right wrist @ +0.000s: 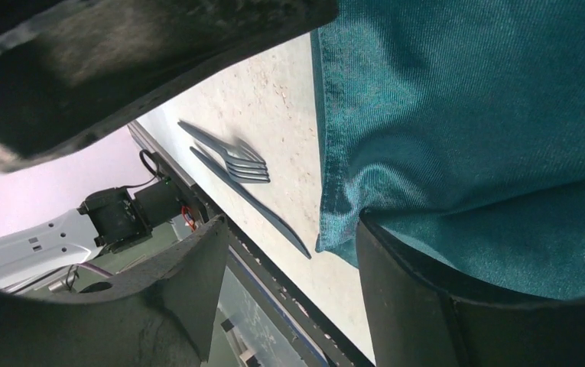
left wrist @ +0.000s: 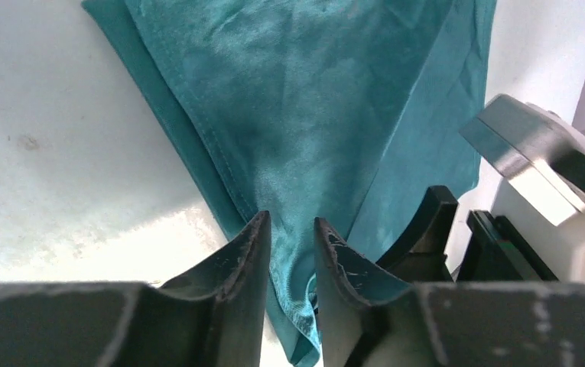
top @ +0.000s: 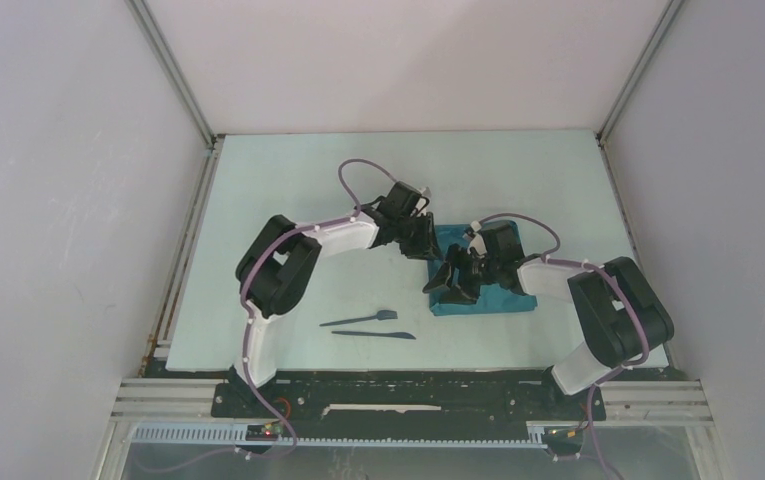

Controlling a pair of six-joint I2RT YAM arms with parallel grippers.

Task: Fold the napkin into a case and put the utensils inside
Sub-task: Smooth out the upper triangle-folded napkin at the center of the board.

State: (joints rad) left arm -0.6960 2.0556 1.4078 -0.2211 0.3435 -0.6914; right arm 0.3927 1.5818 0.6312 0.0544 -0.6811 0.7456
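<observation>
Pale table [top: 288, 200] holds the napkin [top: 503, 300] under parted left fingers [left wrist: 247, 260] and wide right fingers [right wrist: 427, 306].

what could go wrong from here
1. The napkin lies between the parted fingers of the left gripper; pulling away might snag it and spoil the fold.
2. The right gripper hangs open close beside the left one over the cloth, so the two could bump.
3. The fork and knife lie close together; grabbing one may nudge the other.
</observation>
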